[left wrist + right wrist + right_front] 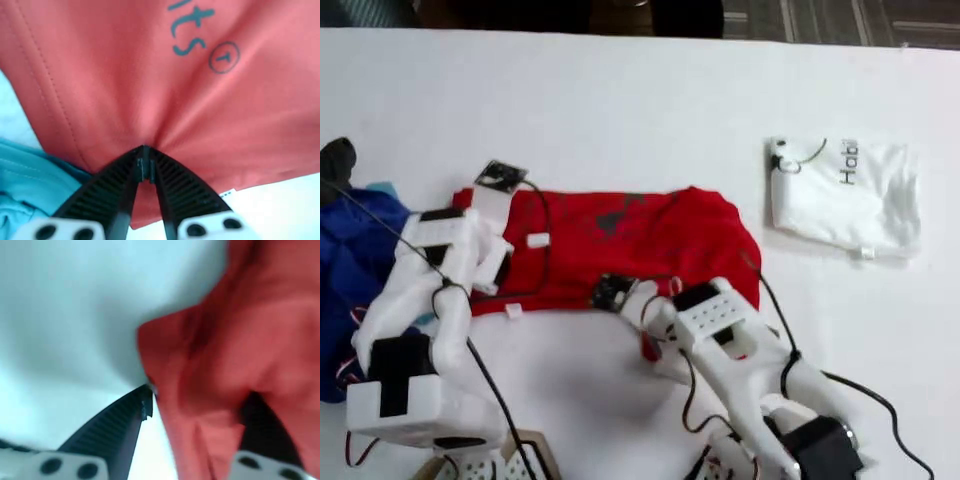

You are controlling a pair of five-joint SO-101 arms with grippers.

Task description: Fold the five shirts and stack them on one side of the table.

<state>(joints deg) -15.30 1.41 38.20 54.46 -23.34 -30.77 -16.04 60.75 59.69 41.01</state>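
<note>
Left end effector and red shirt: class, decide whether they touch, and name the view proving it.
Touching. In the left wrist view the left end effector is shut on the red shirt, whose cloth puckers into its closed tips.

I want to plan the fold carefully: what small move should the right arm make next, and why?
Probably close the right jaws. They stand open with an edge of the red shirt between them, while the left jaws are shut on the same shirt; a fold likely needs both grips.
</note>
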